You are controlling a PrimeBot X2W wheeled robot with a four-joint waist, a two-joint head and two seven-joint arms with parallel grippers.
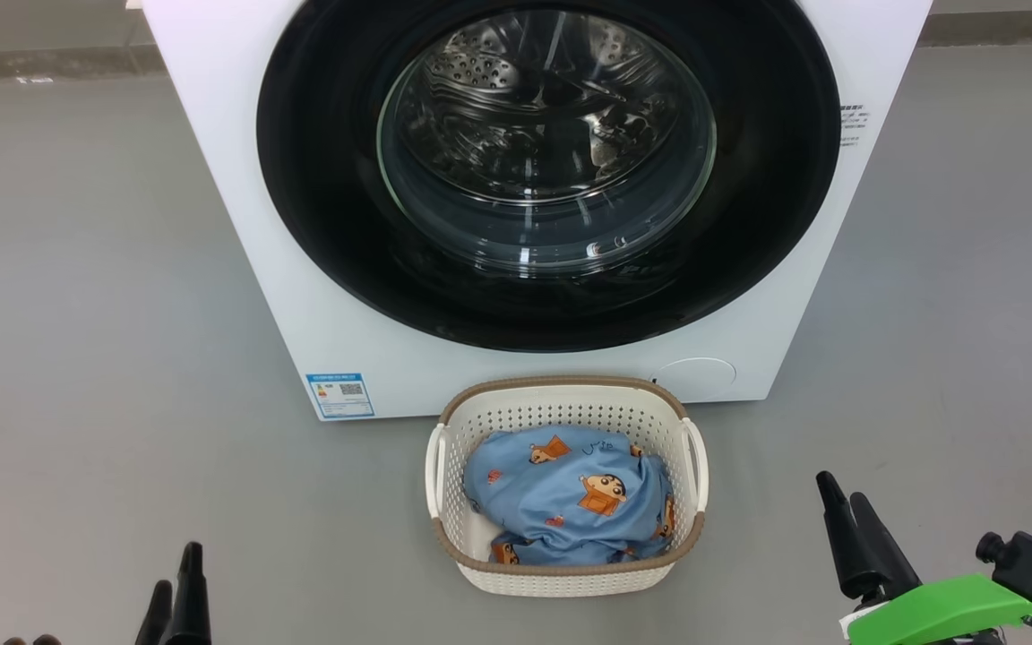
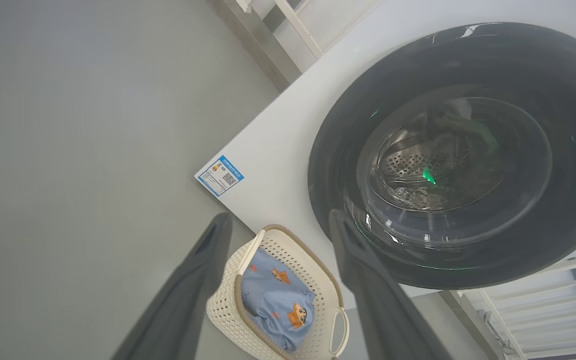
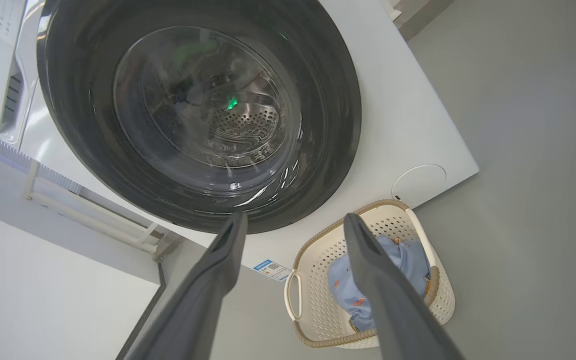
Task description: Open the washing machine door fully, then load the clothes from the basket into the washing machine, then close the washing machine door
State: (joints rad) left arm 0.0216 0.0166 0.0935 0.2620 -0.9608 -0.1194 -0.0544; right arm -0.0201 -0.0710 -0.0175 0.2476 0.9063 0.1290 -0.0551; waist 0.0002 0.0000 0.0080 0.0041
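The washing machine door (image 1: pixel 547 152) is shut, its black rim flat against the white front of the washing machine (image 1: pixel 229 206), and the steel drum (image 1: pixel 480 72) shows through the glass. At the lower left of the head view the left gripper (image 1: pixel 177 569) hangs over the grey floor (image 1: pixel 77 313). In its wrist view the two dark fingers (image 2: pixel 188 290) stand well apart; they hold nothing and touch nothing. A blue label (image 1: pixel 339 395) sits on the lower left corner of the machine. Just in front of the machine, below the door, the basket (image 1: pixel 561 387) stands on the floor, and the clothes (image 1: pixel 570 502) lie inside it as a soft blue bundle. At the lower right the right gripper (image 1: pixel 840 488) is near the basket but apart from it. Its fingers are spread too, with nothing between them
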